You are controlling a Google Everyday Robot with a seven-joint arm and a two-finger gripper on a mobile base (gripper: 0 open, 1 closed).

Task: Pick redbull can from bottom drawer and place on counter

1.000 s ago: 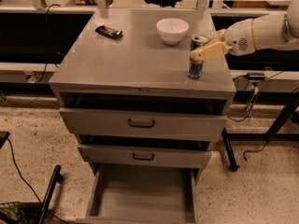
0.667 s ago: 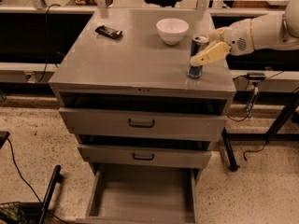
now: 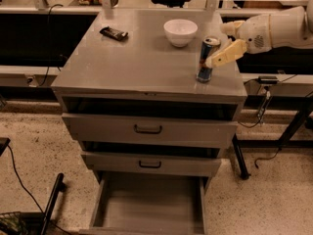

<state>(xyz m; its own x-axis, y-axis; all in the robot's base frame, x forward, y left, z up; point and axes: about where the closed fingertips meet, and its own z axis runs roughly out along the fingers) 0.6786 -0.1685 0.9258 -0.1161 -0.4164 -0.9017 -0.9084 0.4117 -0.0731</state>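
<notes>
The redbull can (image 3: pixel 206 61) stands upright on the counter (image 3: pixel 142 58), near its right edge and in front of the white bowl. My gripper (image 3: pixel 218 44) reaches in from the right on the white arm, at the can's right side. It is open. The near finger (image 3: pixel 226 54) lies against or just in front of the can's right side, and the far finger (image 3: pixel 229 28) is behind and above the can. The bottom drawer (image 3: pixel 149 207) is pulled out at the foot of the cabinet, and its tray shows nothing inside.
A white bowl (image 3: pixel 180 32) and a flat black wrapped bar (image 3: pixel 114 33) lie at the back of the counter. The two upper drawers (image 3: pixel 148 129) are partly pulled out. Dark table legs and cables (image 3: pixel 266 106) stand to the right.
</notes>
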